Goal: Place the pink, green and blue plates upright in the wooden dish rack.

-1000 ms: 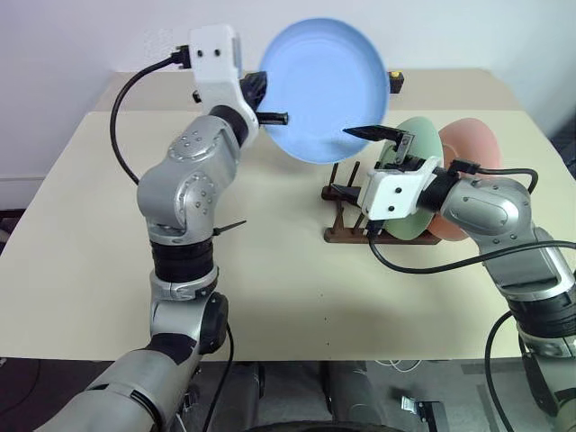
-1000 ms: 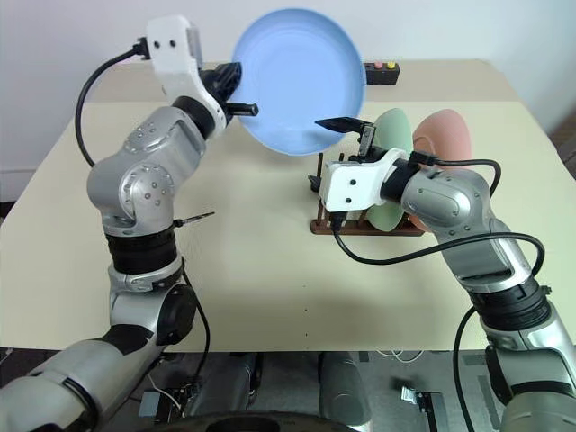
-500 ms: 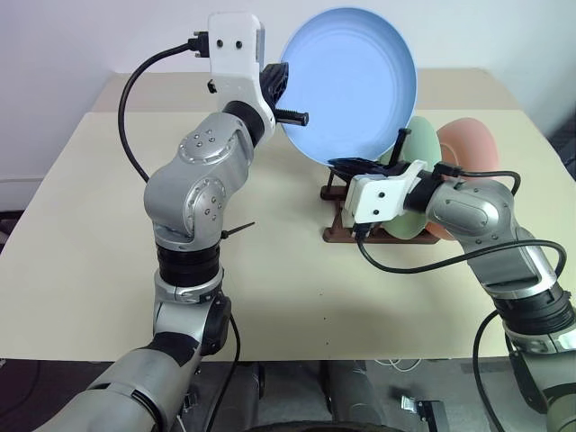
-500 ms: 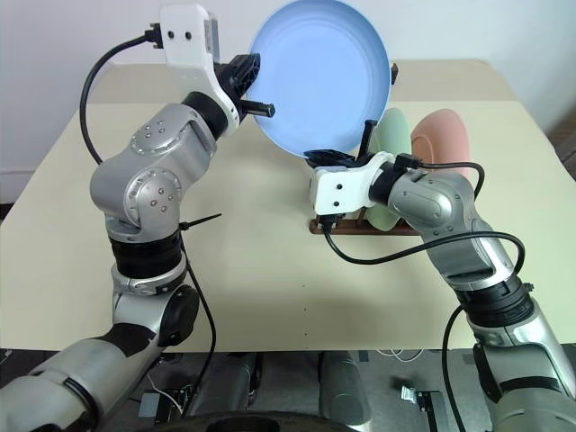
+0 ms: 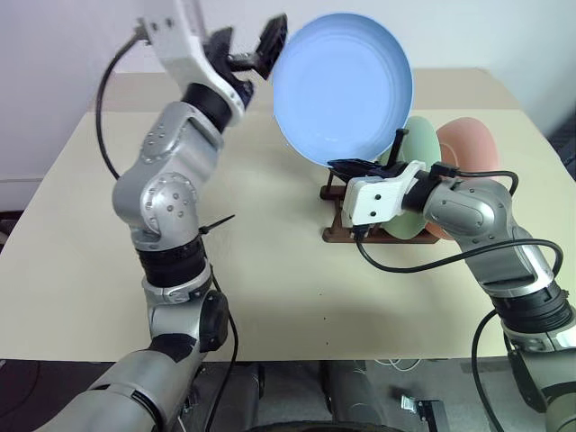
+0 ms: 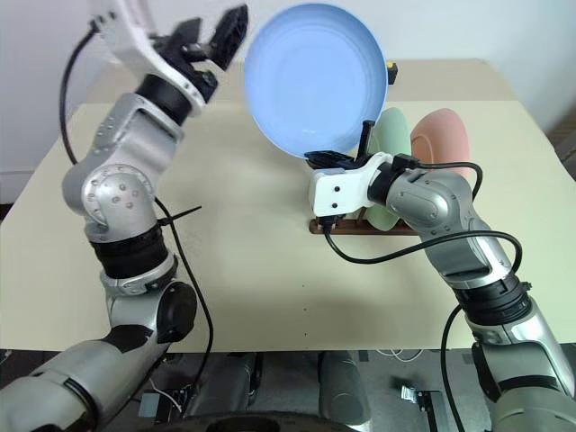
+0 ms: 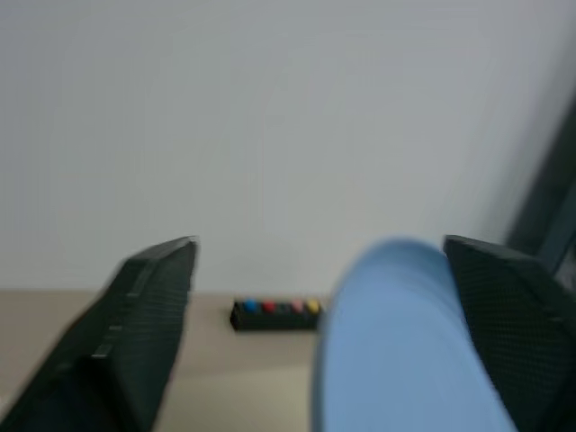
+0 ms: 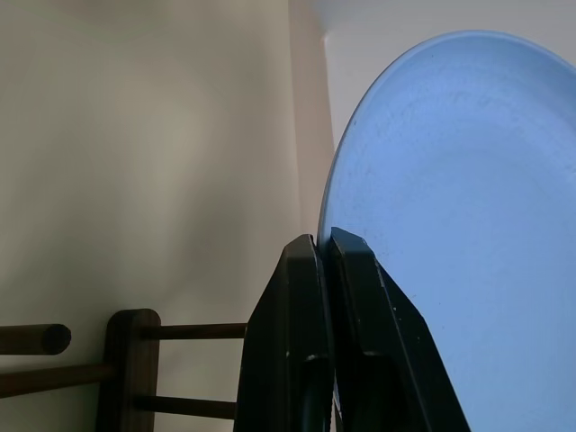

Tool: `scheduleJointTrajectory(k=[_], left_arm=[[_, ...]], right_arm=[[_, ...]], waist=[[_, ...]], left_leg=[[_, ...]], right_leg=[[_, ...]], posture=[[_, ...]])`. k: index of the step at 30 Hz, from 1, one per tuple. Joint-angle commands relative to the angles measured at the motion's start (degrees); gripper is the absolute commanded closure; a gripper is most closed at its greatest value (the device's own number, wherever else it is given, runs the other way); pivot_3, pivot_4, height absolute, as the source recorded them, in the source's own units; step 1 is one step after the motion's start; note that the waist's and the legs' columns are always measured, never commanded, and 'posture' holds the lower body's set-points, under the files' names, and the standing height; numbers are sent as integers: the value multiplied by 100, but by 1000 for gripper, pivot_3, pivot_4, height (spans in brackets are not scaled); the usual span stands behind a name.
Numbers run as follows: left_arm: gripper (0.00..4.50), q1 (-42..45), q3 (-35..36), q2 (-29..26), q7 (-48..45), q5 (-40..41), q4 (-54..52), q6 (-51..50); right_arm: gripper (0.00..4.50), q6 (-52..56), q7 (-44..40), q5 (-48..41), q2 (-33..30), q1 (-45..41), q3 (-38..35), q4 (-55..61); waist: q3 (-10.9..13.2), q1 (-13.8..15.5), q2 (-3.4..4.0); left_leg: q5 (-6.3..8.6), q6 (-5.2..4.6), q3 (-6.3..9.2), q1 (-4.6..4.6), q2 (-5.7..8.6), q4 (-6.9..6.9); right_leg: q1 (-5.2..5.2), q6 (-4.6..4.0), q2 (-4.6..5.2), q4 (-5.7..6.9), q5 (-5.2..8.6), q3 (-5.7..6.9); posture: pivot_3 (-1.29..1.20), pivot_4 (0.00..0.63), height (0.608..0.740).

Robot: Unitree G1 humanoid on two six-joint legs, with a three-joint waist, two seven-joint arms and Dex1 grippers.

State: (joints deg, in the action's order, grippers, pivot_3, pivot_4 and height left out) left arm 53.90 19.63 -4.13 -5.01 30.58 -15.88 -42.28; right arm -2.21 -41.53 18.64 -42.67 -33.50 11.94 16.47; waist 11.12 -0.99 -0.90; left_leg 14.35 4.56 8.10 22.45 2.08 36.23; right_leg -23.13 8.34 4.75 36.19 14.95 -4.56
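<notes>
The right tool (image 8: 322, 247) pinches the blue plate's (image 5: 346, 85) lower rim above the rack (image 5: 346, 229). The left tool (image 5: 263, 49) gapes wide, just left of the plate.

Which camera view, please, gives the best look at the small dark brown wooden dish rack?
The left eye view: the small dark brown wooden dish rack shows its near end, pegs and rail, though the right arm covers part. The right eye view shows less. The right wrist view catches one corner.
</notes>
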Motion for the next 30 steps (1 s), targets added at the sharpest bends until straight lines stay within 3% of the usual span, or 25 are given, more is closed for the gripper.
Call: scheduleJointTrajectory(k=[1, 7, 10, 14, 21, 30], left_arm=[[47, 18, 499, -324, -88, 349, 115, 423], [47, -830, 399, -1588, -798, -263, 995, 1151], [47, -1726, -317, -2140, -1539, -751, 1195, 1387], [47, -2817, -1591, -2767, -2434, -1514, 854, 1810], [47, -3325, -2065, -2645, -3103, -1357, 437, 2024], [47, -3777, -2413, -2710, -4302, -1044, 16, 2465]], right_arm=[[4500, -215, 110, 71, -33, -131, -188, 39], [4500, -709, 384, 135, -1, -364, -312, -186], [4500, -632, 380, -460, 263, -516, -526, -177], [4500, 231, 121, -1825, 802, -583, -856, 289], [4500, 2071, 154, -4252, 1411, -479, -1408, 1302], [4500, 4124, 1079, -7267, 1698, 177, -2290, 1635]], waist=[[0, 0, 0], [-2, -20, 3], [-2, -23, 3], [-1, 9, 3], [-2, 2, 4], [-4, -3, 7]], left_leg=[[0, 0, 0, 0, 0, 0], [0, 0, -2, -4, 0, -3], [0, 0, -2, -3, 0, -6], [0, 0, 0, -2, -2, -8], [0, -1, 5, -3, -5, -8], [0, -2, 4, -4, -6, -8]], right_leg=[[0, 0, 0, 0, 0, 0], [-2, -1, -1, 2, 0, -1], [-2, -1, -1, 2, -1, -2], [-2, -3, -1, 2, -2, -2], [-3, -10, -1, 6, -5, 1], [-3, -14, -2, 9, -7, 0]], posture=[[0, 150, 740], [0, 150, 740], [0, 150, 740], [0, 150, 740], [0, 150, 740], [0, 150, 740]])
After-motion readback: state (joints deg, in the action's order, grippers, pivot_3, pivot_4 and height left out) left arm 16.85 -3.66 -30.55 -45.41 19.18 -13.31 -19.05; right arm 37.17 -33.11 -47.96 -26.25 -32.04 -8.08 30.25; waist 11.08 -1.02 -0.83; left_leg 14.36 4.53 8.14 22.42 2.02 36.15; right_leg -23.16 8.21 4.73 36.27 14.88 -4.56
